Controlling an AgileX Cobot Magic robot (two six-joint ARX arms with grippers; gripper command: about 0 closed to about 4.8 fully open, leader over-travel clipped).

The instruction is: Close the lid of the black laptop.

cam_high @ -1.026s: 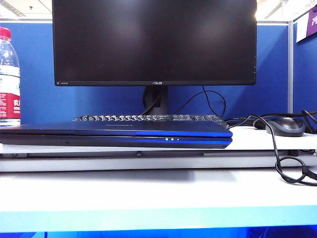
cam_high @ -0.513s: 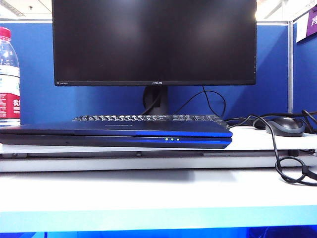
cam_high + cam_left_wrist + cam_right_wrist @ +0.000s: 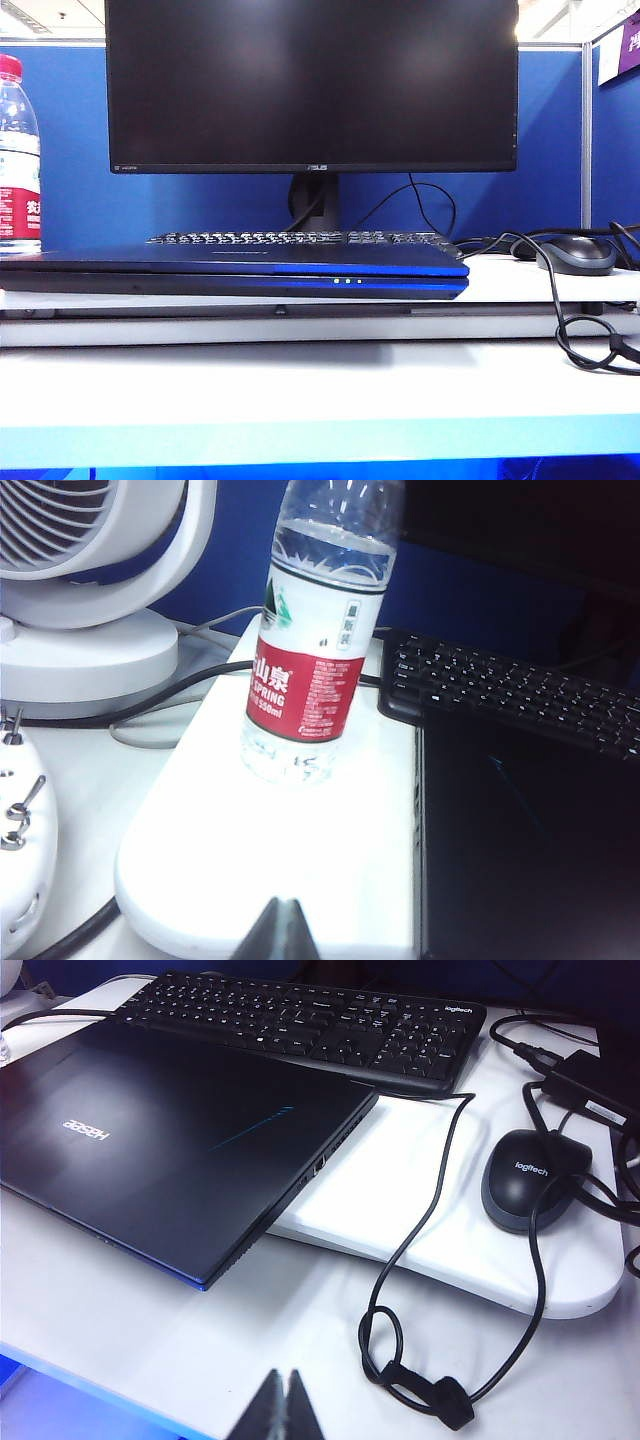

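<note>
The black laptop [image 3: 235, 272] lies flat on the white raised board [image 3: 540, 285], and its lid [image 3: 170, 1145] is down on the base, the Hasee logo facing up. Small white lights show on its front edge. In the left wrist view the lid [image 3: 530, 850] is a dark panel beside the bottle. My left gripper [image 3: 282, 908] is shut, empty, held back over the board's near edge, away from the laptop. My right gripper [image 3: 284, 1378] is shut, empty, above the white table near the front edge, clear of the laptop's corner. Neither gripper shows in the exterior view.
A black ASUS monitor [image 3: 312, 85] stands behind, with a separate Logitech keyboard [image 3: 300, 1025] in front of it. A water bottle [image 3: 315, 640] and a white fan [image 3: 90, 580] stand at the left. A black mouse [image 3: 532, 1180] and looped cables [image 3: 410, 1360] lie at the right.
</note>
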